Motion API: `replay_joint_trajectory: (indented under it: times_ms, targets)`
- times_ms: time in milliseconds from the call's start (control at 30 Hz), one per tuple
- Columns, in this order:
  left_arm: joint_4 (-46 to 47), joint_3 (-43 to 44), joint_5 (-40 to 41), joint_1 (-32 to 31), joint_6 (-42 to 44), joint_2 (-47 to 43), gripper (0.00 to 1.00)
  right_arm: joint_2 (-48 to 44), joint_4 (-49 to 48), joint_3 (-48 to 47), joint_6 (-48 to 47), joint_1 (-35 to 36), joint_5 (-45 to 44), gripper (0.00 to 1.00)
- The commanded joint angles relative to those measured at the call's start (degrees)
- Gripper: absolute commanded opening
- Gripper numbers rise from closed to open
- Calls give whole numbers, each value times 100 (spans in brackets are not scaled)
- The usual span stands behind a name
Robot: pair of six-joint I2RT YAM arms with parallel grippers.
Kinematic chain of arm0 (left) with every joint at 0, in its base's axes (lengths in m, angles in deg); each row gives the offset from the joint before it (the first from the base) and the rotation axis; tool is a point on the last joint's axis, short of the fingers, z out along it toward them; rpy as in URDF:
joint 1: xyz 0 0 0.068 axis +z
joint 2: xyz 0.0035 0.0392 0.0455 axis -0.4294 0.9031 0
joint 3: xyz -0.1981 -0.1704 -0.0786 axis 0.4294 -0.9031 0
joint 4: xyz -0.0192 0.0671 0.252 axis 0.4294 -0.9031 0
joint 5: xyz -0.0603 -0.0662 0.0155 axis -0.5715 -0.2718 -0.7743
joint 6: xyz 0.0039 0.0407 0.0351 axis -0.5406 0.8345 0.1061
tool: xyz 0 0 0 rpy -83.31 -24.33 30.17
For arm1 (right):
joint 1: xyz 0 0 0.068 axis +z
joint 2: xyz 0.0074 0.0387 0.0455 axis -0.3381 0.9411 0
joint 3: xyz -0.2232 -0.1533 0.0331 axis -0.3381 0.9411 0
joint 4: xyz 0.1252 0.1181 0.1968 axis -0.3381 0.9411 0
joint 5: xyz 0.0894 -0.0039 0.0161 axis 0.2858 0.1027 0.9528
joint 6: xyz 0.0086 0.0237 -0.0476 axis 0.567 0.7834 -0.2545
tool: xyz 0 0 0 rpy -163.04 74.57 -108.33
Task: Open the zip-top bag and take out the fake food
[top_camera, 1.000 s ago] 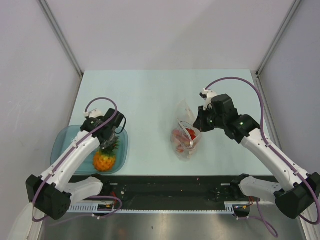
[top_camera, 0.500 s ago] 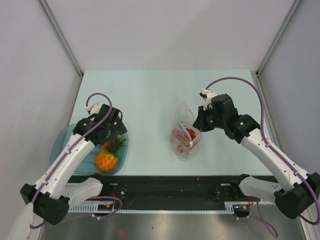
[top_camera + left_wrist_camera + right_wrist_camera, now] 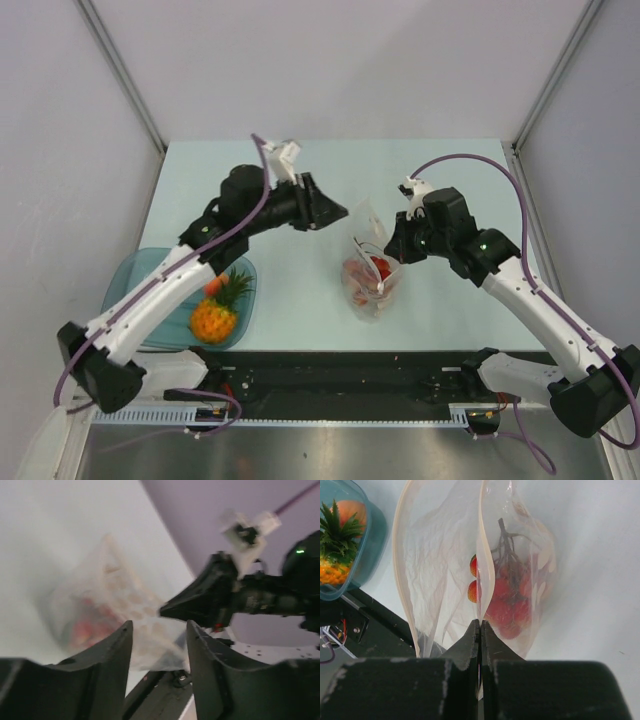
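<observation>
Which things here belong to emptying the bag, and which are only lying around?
Belong to the job:
- zip-top bag, its edge pinched by the right gripper
- red fruit cluster inside it
- pineapple, already out, in the tray
- teal tray under the pineapple

Only lying around:
- table

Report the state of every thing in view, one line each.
zip-top bag: open, standing on the table, one wall pinched.
red fruit: inside the bag.
pineapple: out of the bag, lying in the tray.
peach-coloured piece: in the tray by the pineapple's leaves.
teal tray: holding both pieces.
left gripper: open, empty, in the air near the bag.
right gripper: shut on the bag's wall.
</observation>
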Motion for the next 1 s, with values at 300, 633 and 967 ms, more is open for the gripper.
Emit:
replay_joint_trajectory:
  times_ms: [300, 633, 967]
  targets:
    - [-461, 1823, 281, -1176, 611, 1783, 3, -68, -359, -665, 612, 119, 215, 0]
    - [-542, 1024, 784, -1202, 392, 1133, 0, -16, -553, -498, 921, 136, 347, 0]
    - [-1420, 1111, 572, -1202, 259, 1712, 0, -42, -553, -472, 921, 145, 356, 0]
